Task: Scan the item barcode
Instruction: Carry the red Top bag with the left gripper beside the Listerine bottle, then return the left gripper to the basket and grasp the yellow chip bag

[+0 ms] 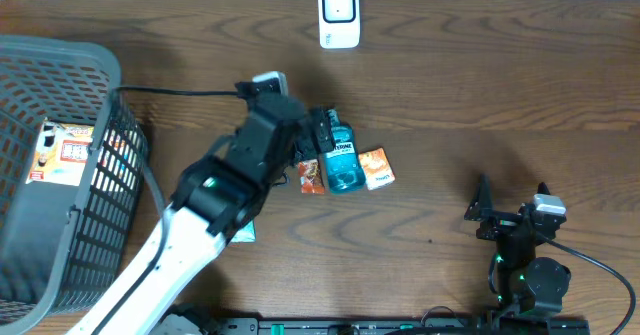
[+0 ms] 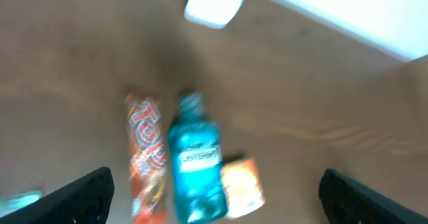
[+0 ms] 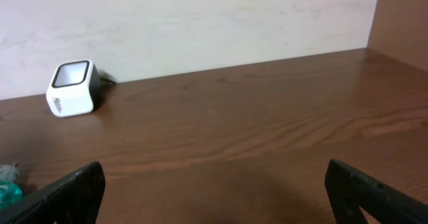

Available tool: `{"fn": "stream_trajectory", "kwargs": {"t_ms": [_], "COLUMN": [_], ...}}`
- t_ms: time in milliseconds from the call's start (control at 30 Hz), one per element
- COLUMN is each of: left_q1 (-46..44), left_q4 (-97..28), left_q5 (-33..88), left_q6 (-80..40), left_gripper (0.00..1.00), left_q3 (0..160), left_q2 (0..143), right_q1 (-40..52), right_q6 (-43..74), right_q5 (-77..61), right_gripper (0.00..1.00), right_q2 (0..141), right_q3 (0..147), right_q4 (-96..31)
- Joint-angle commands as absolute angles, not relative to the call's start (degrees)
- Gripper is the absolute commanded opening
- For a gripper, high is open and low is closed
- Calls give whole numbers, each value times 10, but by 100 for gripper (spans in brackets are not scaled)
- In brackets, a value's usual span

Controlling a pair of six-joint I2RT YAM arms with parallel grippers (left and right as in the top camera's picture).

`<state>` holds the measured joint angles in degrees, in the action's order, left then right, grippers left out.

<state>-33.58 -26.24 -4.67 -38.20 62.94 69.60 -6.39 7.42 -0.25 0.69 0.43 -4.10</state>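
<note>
Left fingers [image 2: 80, 197] and right fingers [image 3: 67, 194] are both released, spread wide with nothing between them.

Overhead view: I see the mouthwash bottle [image 1: 342, 163] lying on the worktop [image 1: 450, 95] between an orange-red packet [image 1: 311, 175] and a small orange packet [image 1: 377, 168]. All three lie just beside one another. The left arm reaches over this cluster, and the right arm sits well apart near the front edge. The scanner [image 1: 339, 15] stands at the far edge, and a basket [image 1: 60, 45] sits at the left.

Left wrist view: the picture is blurred, but the bottle lies centred between the two fingers, so I take it as the item to pick. To do this step well, I would descend straight, close across the bottle body, and avoid pinching either packet. I cannot locate the barcode in any view, so the label side must be checked before it is presented to the scanner.

Right wrist view: only this view shows the scanner [image 3: 72, 88] from worktop level, against the wall. At its left edge there is only a teal sliver, probably the bottle. Only the overhead view shows the basket and both arms together.
</note>
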Motion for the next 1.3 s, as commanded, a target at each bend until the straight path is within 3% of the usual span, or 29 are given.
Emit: {"fn": "stream_trajectory", "kwargs": {"t_ms": [0,300,700,1267], "left_q1": [-334,-273,-72,274], "left_q4": [-230,-152,-147,-368], "left_q5": [-52,-52,-52,-56], "left_q6": [-328,-282,-317,-365], "left_gripper": [98,98,98,98], "left_q3": [629,662,697,697], "left_q2": [653,564,518,577], "right_q1": [-63,-63,-63,-63], "right_q6": [79,79,79,79], "right_q5": [-1,-1,-1,-1], "right_gripper": [99,99,99,99], "right_q2": [4,4,4,4], "right_q3": [3,3,3,3], "right_q4": [-43,-43,-43,-43]}}
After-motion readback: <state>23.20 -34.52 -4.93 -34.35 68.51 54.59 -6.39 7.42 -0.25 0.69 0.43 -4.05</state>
